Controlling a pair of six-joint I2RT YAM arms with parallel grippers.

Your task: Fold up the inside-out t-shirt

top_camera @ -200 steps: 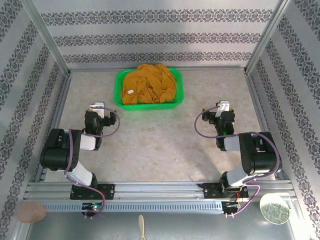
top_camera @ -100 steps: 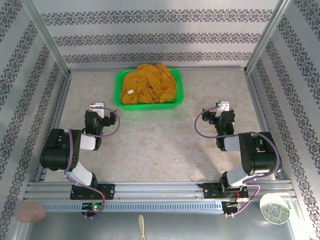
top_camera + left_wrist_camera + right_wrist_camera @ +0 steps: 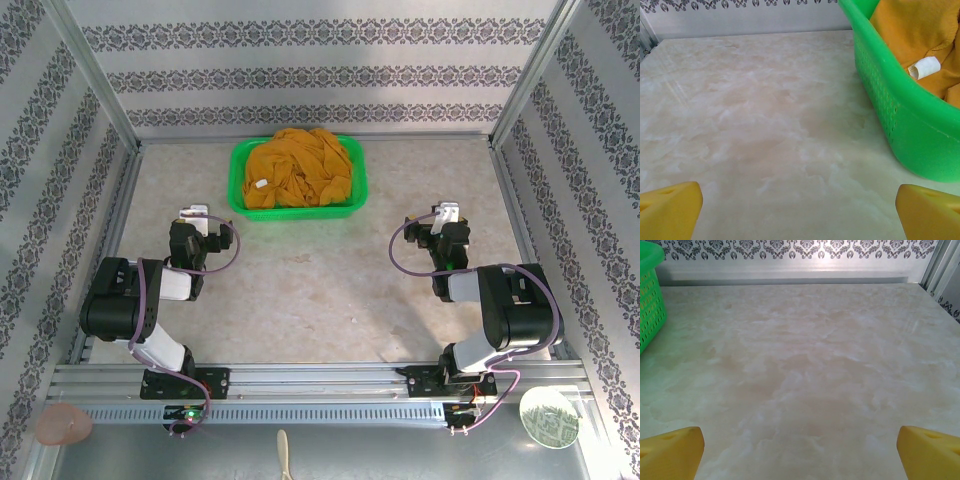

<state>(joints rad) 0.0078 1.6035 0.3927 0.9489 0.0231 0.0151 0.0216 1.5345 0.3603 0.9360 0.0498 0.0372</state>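
The mustard-orange inside-out t-shirt (image 3: 300, 168) lies bunched in a green plastic basket (image 3: 240, 205) at the back middle of the table; a small white label (image 3: 924, 67) shows on it. My left gripper (image 3: 194, 214) rests low at the left, short of the basket's near left corner, open with nothing between its yellow fingertips (image 3: 670, 212). In the left wrist view the basket wall (image 3: 890, 100) rises at the right. My right gripper (image 3: 448, 214) rests at the right, open and empty, its yellow fingertips (image 3: 930, 452) over bare table.
Patterned walls and metal rails enclose the pale marble-look table (image 3: 320, 290). The basket's corner (image 3: 647, 295) shows at the left of the right wrist view. A green round object (image 3: 549, 415) and a pinkish object (image 3: 63, 424) lie beyond the front rail.
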